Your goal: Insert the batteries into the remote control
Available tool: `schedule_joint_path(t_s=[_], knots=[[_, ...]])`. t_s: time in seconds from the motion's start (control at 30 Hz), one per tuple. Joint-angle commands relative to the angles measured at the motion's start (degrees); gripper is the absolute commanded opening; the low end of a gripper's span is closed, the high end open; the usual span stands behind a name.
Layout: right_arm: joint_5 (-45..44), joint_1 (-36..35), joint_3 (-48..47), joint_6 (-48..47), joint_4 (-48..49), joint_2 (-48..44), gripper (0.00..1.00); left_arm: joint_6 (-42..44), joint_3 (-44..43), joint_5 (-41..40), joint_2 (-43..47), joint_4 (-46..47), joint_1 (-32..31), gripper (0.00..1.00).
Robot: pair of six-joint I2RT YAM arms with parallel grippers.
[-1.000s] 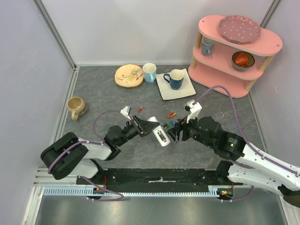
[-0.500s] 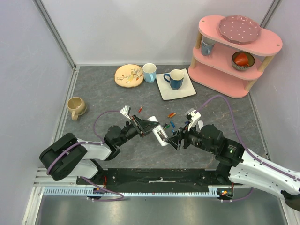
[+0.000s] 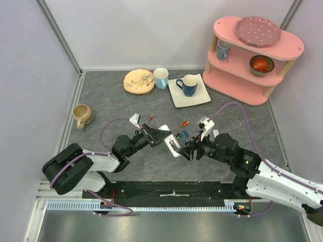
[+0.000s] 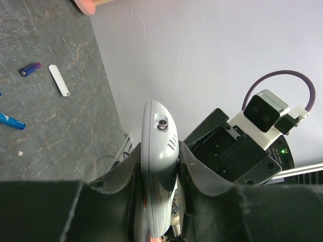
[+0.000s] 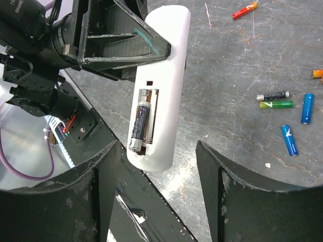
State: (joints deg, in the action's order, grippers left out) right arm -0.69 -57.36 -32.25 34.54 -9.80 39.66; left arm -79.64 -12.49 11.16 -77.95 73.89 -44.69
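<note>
My left gripper point(image 3: 160, 137) is shut on the white remote control point(image 3: 172, 144) and holds it above the table; it shows edge-on between my fingers in the left wrist view point(image 4: 158, 166). In the right wrist view the remote point(image 5: 166, 96) has its recess facing up with one dark battery point(image 5: 139, 123) lying in it. My right gripper point(image 5: 157, 189) is open and empty, its fingers either side of the remote's near end. Loose batteries lie on the table: dark point(image 5: 272, 95), green point(image 5: 276, 104), two blue point(image 5: 307, 108), red-orange point(image 5: 245, 10).
A small white cover piece point(image 4: 59, 80) lies on the table by a blue battery point(image 4: 30, 69). At the back stand a plate point(image 3: 139, 81), a light cup point(image 3: 161, 77), a blue mug on a white tray point(image 3: 187, 84), a pink shelf point(image 3: 252, 55), and a tan mug point(image 3: 82, 115) at the left.
My right gripper has moved down and nearer to the remote's end, and now stands open around it. The left gripper has kept the remote almost still.
</note>
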Motion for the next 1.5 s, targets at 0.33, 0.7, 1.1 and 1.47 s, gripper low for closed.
schedule_joint_path(t_s=[0.33, 0.7, 1.1, 1.47], knots=[[-0.7, 0.1, 0.0, 0.0, 1.2, 0.6, 0.67, -1.8, -1.5, 1.5, 1.9, 21.5, 0.2, 0.02], [-0.5, 0.2, -0.4, 0.0, 0.8, 0.0, 0.67, -1.7, -1.3, 1.5, 1.7, 21.5, 0.2, 0.02], [0.2, 0.1, -1.9, -0.6, -1.5, -2.0, 0.68, -1.4, -1.2, 1.3, 1.5, 21.5, 0.2, 0.02], [-0.7, 0.1, -2.1, -1.1, -2.8, -0.6, 0.68, -1.5, -1.5, 1.9, 2.0, 21.5, 0.2, 0.02]])
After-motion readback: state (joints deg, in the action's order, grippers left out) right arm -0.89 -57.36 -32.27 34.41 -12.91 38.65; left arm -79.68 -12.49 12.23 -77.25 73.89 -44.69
